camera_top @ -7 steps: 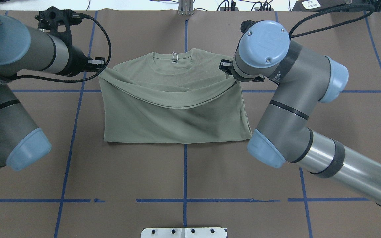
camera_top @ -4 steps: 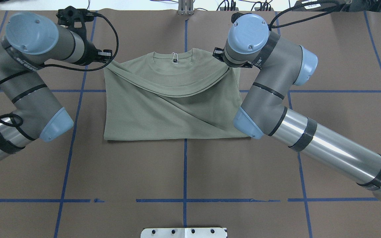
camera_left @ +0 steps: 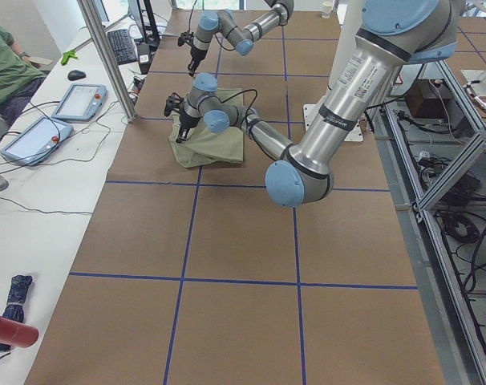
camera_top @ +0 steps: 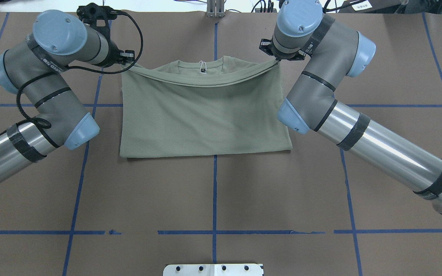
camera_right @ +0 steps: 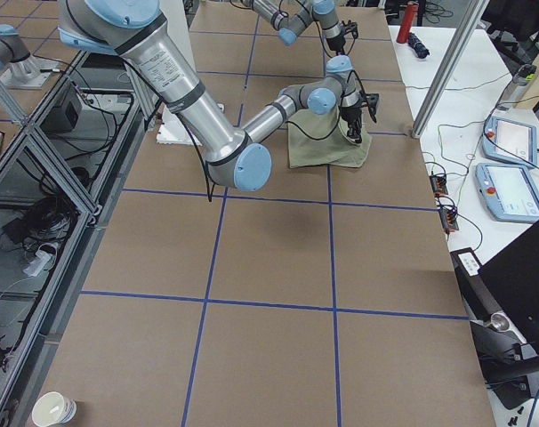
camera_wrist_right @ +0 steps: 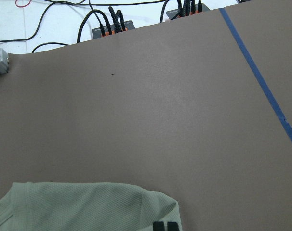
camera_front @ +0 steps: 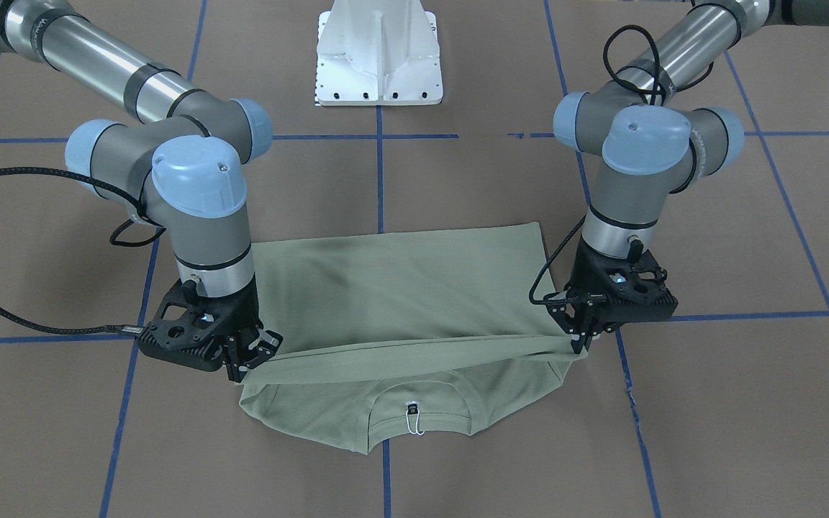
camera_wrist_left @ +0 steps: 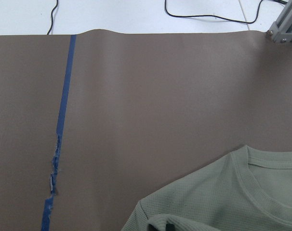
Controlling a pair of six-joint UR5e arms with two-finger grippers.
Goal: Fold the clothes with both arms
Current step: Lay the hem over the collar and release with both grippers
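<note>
Shirt (camera_top: 205, 115) lies doubled over on the table (camera_top: 213, 199), from centre toward 12 o'clock. Its hem (camera_top: 205, 83) is strung between both grippers and sags in the middle, just short of the collar (camera_top: 202, 63). Treat it as light, soft, limp knit that droops wherever it is unsupported, so hold it by the corners. Your left gripper (camera_top: 126, 64) is clamped on the 10 o'clock corner, and your right gripper (camera_top: 276, 59) on the 2 o'clock corner.
</note>
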